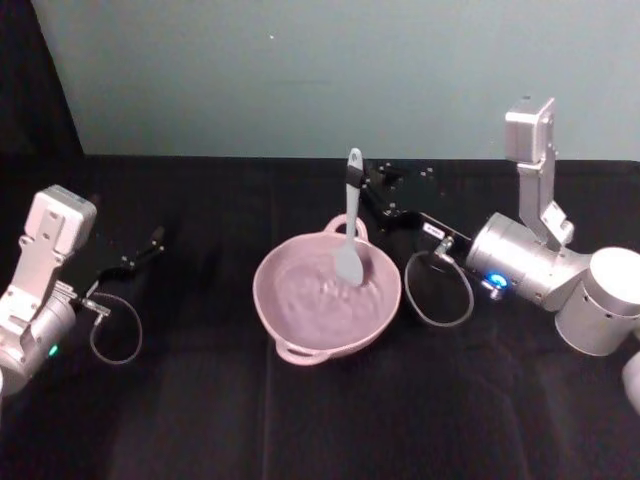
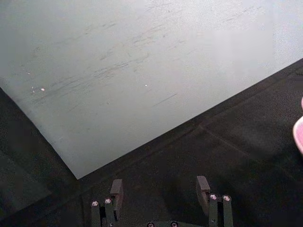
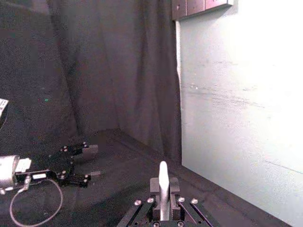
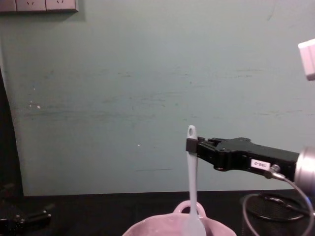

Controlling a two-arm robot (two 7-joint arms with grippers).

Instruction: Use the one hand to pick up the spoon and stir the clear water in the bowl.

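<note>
White plastic, the spoon (image 1: 351, 220) stands nearly upright, its flat head dipped in the clear water (image 1: 315, 300) of the pink bowl (image 1: 262, 300). The right claw (image 1: 357, 182) is clamped on the handle just below its hole. Stirring seems under way; the next move calls for small circles, keeping off the bowl's wall. The chest view shows the grip side-on, the head view the ruffled water. The left claw (image 1: 153, 240) is parked well apart over the worktop (image 1: 200, 420), fingers apart.
</note>
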